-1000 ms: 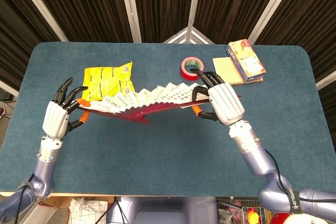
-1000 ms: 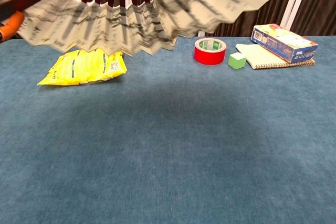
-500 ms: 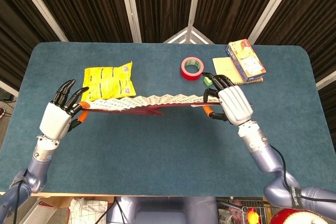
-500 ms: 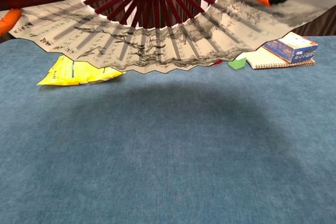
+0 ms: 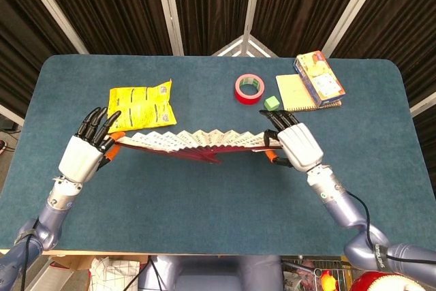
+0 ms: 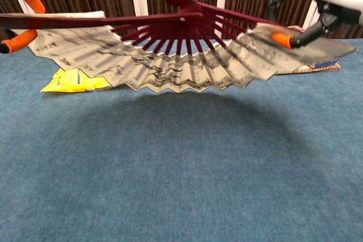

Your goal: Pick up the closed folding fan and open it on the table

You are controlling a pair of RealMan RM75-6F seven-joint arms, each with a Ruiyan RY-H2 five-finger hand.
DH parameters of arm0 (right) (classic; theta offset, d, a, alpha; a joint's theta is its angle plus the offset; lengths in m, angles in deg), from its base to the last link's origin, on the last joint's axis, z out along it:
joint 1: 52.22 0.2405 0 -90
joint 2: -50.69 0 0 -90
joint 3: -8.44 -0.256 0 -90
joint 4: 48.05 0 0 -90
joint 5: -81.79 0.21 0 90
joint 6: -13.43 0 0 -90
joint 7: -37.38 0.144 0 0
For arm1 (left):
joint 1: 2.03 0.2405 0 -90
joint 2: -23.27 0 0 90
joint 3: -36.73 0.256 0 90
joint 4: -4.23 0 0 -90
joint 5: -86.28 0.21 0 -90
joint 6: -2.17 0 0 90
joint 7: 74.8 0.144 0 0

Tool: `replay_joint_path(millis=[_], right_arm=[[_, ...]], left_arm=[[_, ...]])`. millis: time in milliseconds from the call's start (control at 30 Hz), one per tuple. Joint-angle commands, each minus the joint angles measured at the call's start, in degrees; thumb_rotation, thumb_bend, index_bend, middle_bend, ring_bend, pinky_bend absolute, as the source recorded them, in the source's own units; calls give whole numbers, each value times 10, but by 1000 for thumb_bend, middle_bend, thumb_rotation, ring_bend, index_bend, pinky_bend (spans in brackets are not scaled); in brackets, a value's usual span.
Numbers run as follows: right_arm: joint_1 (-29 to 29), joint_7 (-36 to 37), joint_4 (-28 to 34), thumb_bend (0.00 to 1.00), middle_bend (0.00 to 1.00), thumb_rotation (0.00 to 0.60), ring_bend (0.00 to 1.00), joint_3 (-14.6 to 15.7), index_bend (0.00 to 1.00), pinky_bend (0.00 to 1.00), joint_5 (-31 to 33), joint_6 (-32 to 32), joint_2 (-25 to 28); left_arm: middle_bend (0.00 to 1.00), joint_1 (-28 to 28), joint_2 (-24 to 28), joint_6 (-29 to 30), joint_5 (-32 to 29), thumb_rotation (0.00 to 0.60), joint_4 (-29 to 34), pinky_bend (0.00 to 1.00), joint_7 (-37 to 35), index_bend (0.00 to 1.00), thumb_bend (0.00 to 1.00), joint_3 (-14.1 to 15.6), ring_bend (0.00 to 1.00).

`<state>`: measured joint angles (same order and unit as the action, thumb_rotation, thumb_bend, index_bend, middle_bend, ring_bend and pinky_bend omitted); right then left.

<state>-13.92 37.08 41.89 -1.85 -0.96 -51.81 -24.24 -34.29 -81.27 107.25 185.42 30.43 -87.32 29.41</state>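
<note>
The folding fan (image 5: pixel 197 142) hangs spread wide above the blue table (image 5: pixel 218 195); the left hand (image 5: pixel 85 153) pinches its nine-o'clock end, fingers extended, and the right hand (image 5: pixel 294 145) grips its three-o'clock end; its paper carries an ink drawing, any writing too blurred to read; the yellow packet (image 5: pixel 141 104) at eleven o'clock bears unreadable print.

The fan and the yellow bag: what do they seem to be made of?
The fan: probably paper, matte, since it is sharply pleated and printed with ink drawing, on dark red ribs, likely lacquered wood or plastic. The yellow bag: apparently thin plastic film, because it looks slightly glossy and crinkled.
</note>
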Motion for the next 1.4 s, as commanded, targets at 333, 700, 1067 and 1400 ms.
replay_joint_path(millis=[333, 700, 1067, 1400], right_arm=[[2, -98, -10, 240, 44, 600, 43, 25, 126, 68, 39, 58, 29], [-5, -155, -22, 219, 11, 600, 40, 19, 0, 68, 72, 56, 51], [-36, -143, -51, 218, 9, 600, 53, 10, 0, 68, 126, 38, 45], [-154, -7, 10, 218, 21, 600, 88, 46, 92, 79, 91, -96, 28]], left_arm=[[72, 4, -2, 0, -6, 600, -9, 131, 13, 422, 463, 17, 0], [59, 11, -5, 5, -11, 600, -21, 108, -1, 398, 457, 30, 0], [90, 78, 7, 70, -23, 600, 13, 103, -22, 351, 455, 42, 0], [52, 204, 158, -29, -128, 600, 328, 103, 108, 227, 403, 52, 0]])
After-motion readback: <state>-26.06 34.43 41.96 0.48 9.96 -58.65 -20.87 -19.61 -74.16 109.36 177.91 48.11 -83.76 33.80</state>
